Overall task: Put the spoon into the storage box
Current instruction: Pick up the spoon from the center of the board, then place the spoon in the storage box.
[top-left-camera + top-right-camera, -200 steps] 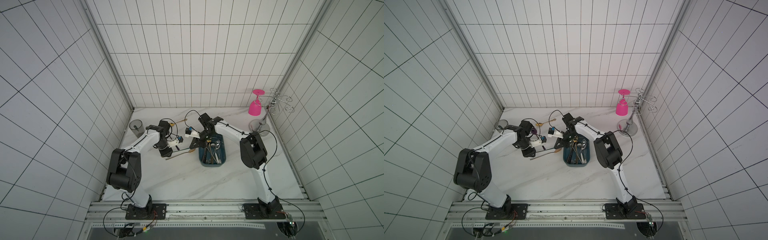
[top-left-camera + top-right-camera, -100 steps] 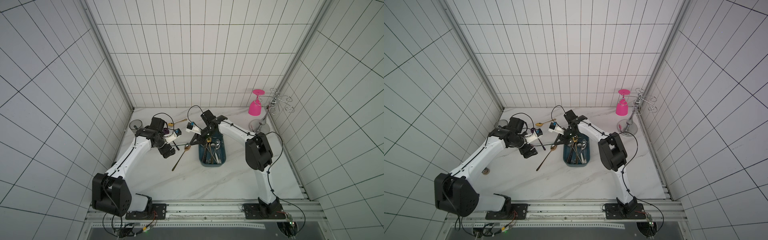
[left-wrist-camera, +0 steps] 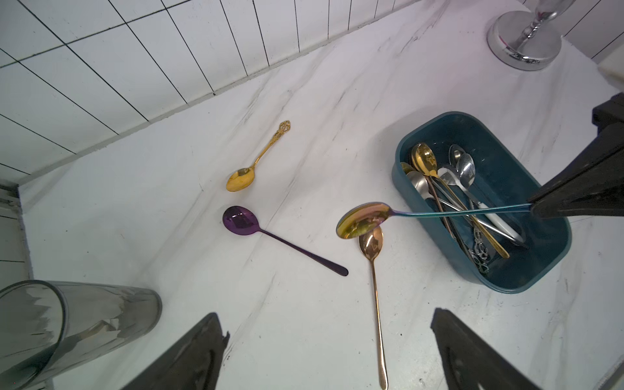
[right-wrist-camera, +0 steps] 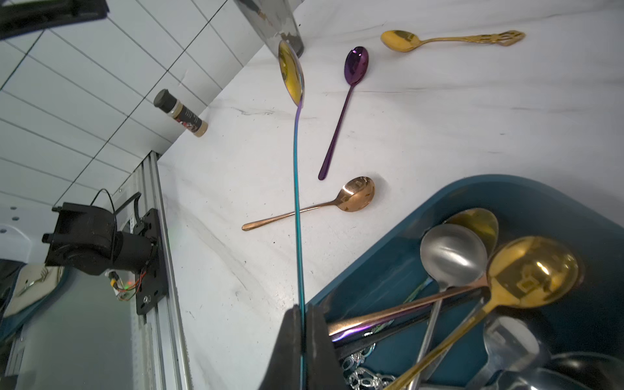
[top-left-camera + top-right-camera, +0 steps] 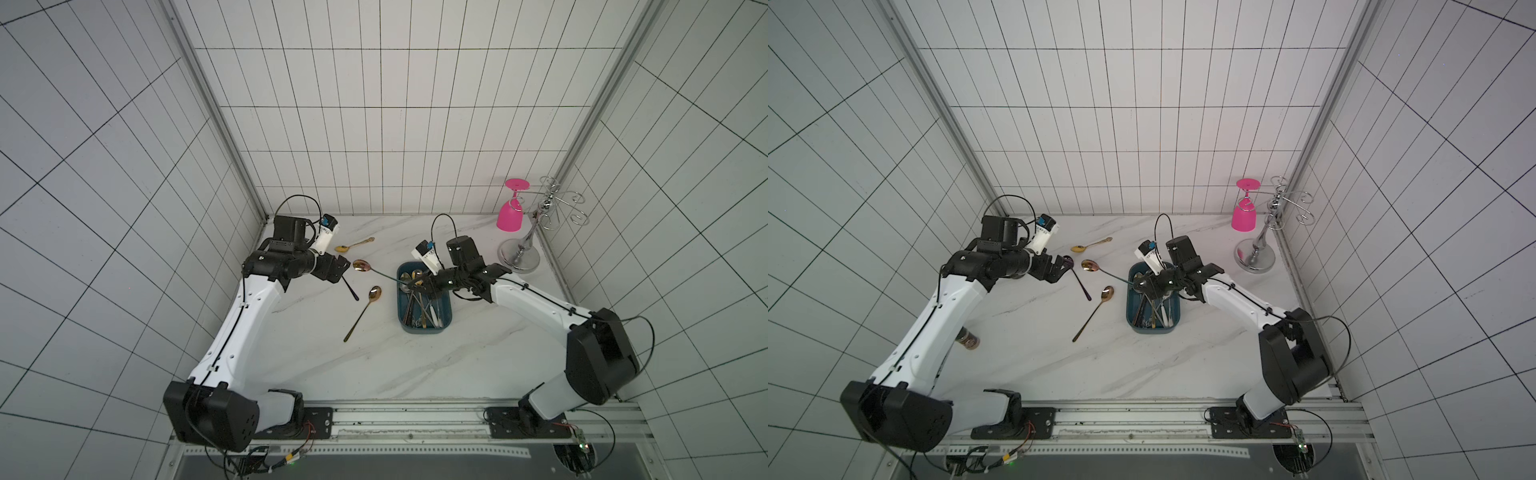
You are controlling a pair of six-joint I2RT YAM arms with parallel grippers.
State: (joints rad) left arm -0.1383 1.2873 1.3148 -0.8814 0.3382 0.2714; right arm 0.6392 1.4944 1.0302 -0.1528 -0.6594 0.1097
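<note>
Grip on spoon [image 3: 364,219] above storage box [image 5: 422,331]

The storage box sits on the table [image 5: 374,365], cutlery [image 3: 466,175] piled inside. Over it the right gripper [image 4: 302,309] is pinched together on the spoon's handle end. The left gripper [image 3: 326,314] hangs spread wide, holding nothing. The spoon's bowl juts past the box's rim, airborne.

Smoky cup [image 3: 101,314] cut off at edge, storage box [image 4: 381,266] partly cropped, chrome stand [image 3: 523,40] top cropped
</note>
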